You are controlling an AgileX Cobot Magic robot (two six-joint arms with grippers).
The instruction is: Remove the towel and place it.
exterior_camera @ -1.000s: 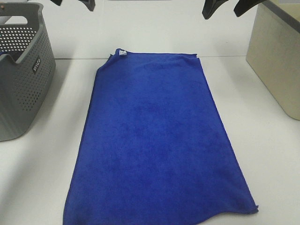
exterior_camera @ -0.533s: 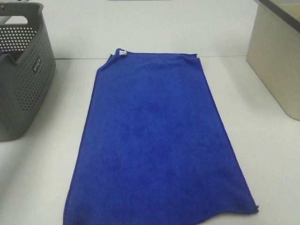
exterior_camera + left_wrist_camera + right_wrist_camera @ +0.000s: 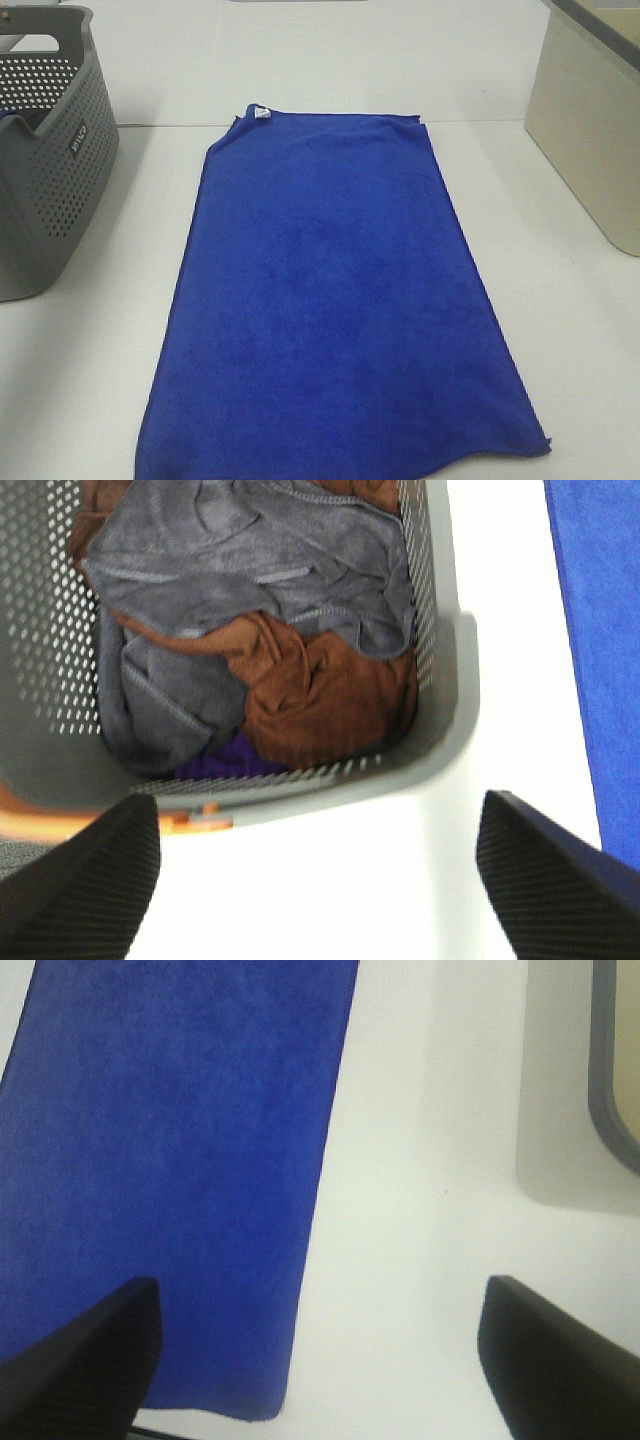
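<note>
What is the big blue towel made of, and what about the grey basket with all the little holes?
The towel looks like soft plush cloth, likely microfibre: its surface is fuzzy and matte, with a stitched edge and a small white tag at one corner. The basket looks like hard moulded plastic: smooth grey walls punched with neat rows of round holes and a thick rounded rim.

only the fingers of the two grippers show, in the wrist views. the left gripper [image 3: 318,880] has two broad black fingers [image 3: 85,885] with a fine woven, carbon-fibre-like ribbing across their surfaces; each tapers to a blunt wedge, and the edges catch a faint bluish sheen. the right gripper [image 3: 320,1360] looks the same: two dark matte wedge-shaped fingers [image 3: 555,1360] with the same ribbed texture. no cables, screws or markings are visible on either.
</note>
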